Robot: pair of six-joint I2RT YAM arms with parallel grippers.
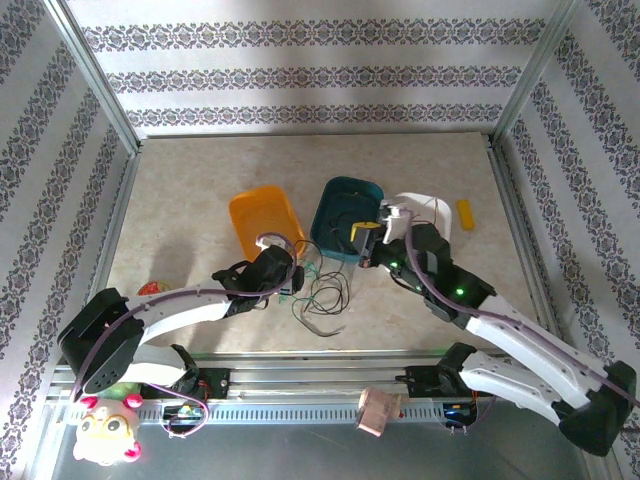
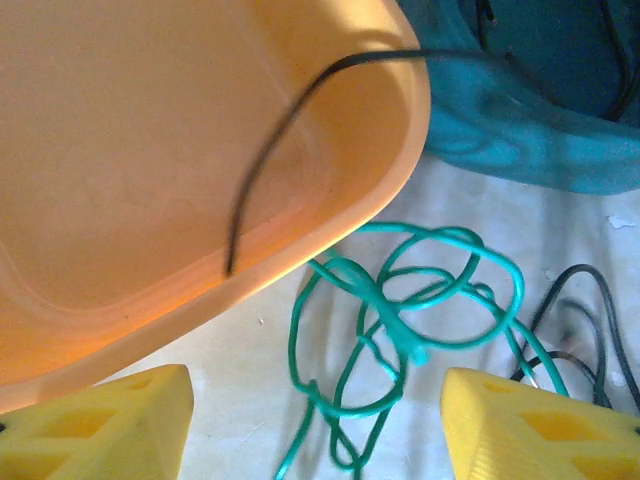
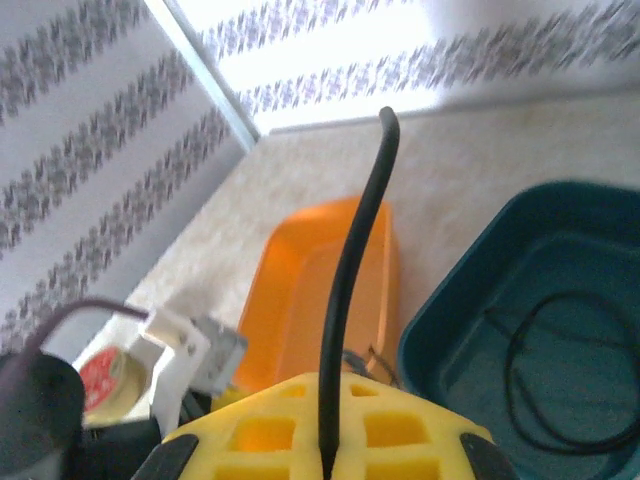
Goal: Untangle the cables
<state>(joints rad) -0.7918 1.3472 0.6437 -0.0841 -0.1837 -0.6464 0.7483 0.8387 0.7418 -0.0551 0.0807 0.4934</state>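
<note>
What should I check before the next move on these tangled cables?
1. Right gripper shut on the held black cable: ok.
2. Left gripper open above the green cable: ok.
3. Green cable free of knots: not ok, it loops over itself.
4. Green cable apart from the black loop on its right: cannot tell.
5. Teal bin has room: ok, one coiled black cable lies inside.
</note>
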